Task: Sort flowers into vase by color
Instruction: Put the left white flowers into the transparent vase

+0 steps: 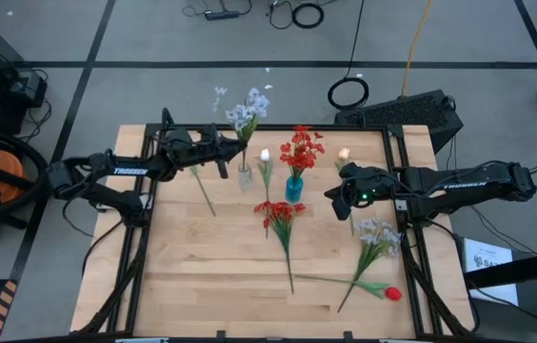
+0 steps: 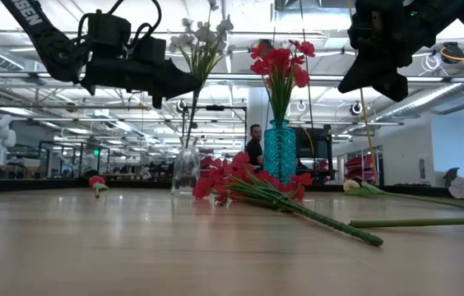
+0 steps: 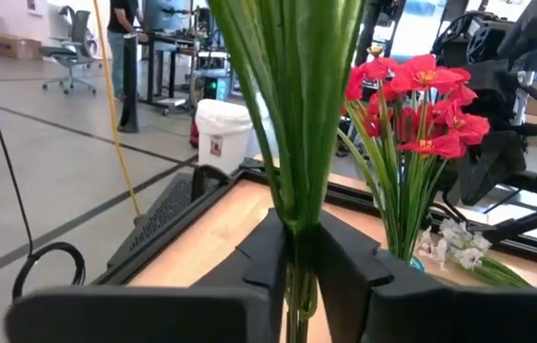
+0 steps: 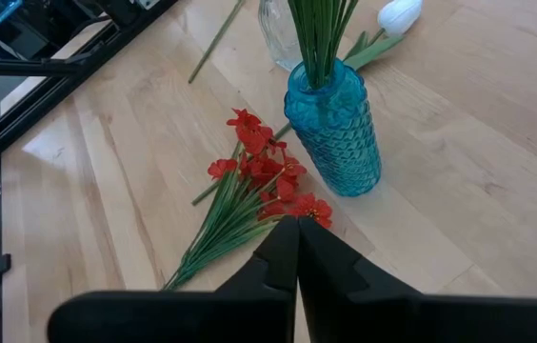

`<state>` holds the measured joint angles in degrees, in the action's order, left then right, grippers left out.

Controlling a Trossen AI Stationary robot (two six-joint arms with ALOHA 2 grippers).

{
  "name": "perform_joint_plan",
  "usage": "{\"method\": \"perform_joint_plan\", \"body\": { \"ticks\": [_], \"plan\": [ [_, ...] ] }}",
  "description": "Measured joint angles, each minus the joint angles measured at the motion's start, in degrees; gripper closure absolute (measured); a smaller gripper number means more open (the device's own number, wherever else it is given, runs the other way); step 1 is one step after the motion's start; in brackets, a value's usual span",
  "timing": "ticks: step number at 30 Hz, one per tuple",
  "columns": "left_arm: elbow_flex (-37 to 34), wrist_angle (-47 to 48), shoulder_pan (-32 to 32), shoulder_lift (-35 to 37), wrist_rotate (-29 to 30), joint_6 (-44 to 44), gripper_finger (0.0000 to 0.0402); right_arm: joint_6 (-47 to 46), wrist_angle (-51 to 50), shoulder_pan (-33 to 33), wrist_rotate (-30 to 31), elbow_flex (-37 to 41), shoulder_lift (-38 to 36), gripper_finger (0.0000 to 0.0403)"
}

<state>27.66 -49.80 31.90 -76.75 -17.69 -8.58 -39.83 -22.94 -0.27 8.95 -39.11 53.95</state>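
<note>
A pale lavender-white spray stands upright with its stems in a clear glass vase. My left gripper is shut on those stems above the vase. Red blossoms stand in a blue vase. My right gripper is shut and empty, raised to the right of the blue vase. In the right wrist view it hangs over a red blossom cluster that lies flat on the table. A second lavender spray, a red bud and two pale tulips also lie on the table. My left gripper pinches the spray's bundle of green stems between its two fingers, partway up, below the blossoms. The fingers come level from the table's left and lie across the stems. The stems stand upright, and their lower ends go down into the clear vase.
A loose green stem lies left of the clear vase. The long stem of the red bud lies across the near right of the table. Bare wood shows at the near left. Black frame rails run along the table's sides.
</note>
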Motion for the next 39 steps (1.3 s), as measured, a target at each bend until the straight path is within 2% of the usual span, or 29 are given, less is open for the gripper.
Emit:
{"method": "perform_joint_plan", "body": {
  "ticks": [4, 14, 20, 25, 32, 35, 39],
  "plan": [
    [0.0, 0.2, 0.0, 0.0, 0.0, 0.0, 0.0327, 0.0, 0.0, 0.0, 0.0, 0.0, 0.0, 0.0401],
    [0.0, 2.8, 0.0, 0.0, -0.5, 0.0, 0.0322, 0.0, 0.0, 0.0, 0.0, 0.0, 0.0, 0.0401],
    [0.0, 3.2, 0.0, 0.2, -5.6, 0.8, 0.0322, 0.0, 0.5, 0.0, 0.5, 0.0, 0.0, 0.0401],
    [0.0, 3.3, 0.0, 0.2, -6.1, 1.9, 0.0322, -1.1, 0.5, 0.0, 0.5, 0.0, 0.0, 0.0401],
    [0.0, 9.3, 0.0, 0.2, -6.1, 3.3, 0.032, -1.8, 0.5, 0.0, 3.1, 0.0, 0.0, 0.0402],
    [0.0, 11.6, 0.0, 0.2, -6.1, 3.5, 0.0303, -2.0, 0.5, 0.0, 3.2, 0.0, 0.0, 0.0402],
    [0.0, 11.9, 0.0, 0.2, -6.1, 3.5, 0.0258, -3.0, 0.5, 0.0, 3.2, 0.0, 0.0, 0.0402]
  ]
}}
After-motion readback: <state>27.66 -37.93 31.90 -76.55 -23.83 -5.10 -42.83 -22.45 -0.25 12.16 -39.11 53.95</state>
